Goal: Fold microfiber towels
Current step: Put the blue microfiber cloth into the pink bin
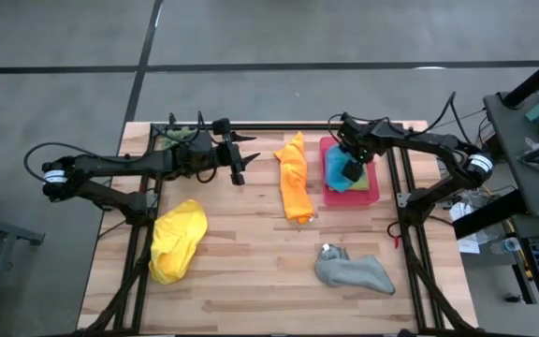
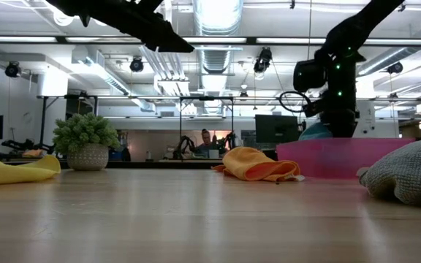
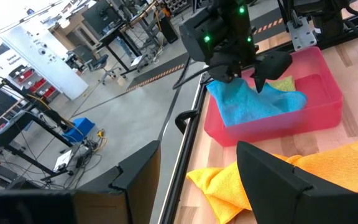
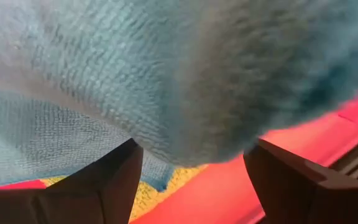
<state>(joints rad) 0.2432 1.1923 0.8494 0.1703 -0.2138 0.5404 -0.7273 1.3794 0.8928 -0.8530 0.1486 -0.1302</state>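
From bench point(image 2: 196, 219) level: a yellow towel point(image 2: 9, 169) by the potted plant point(image 2: 86, 142), an orange towel point(image 2: 258, 164) in the middle, the pink tray point(image 2: 327, 157) (a dark arm point(image 2: 335, 80) over it), and a grey towel point(image 2: 408, 172) nearest.

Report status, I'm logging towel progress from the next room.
Right gripper open over blue towel in pink tray. Left gripper open, hovering clear. Orange, yellow, grey unfolded.

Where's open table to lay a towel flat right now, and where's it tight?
Bare wood: the middle, between the yellow towel, orange towel and grey towel; also the front edge between yellow and grey. Crowded: the pink tray, holding the blue towel over a lime green one, with the right gripper open right above it; the orange towel sits close beside the tray.
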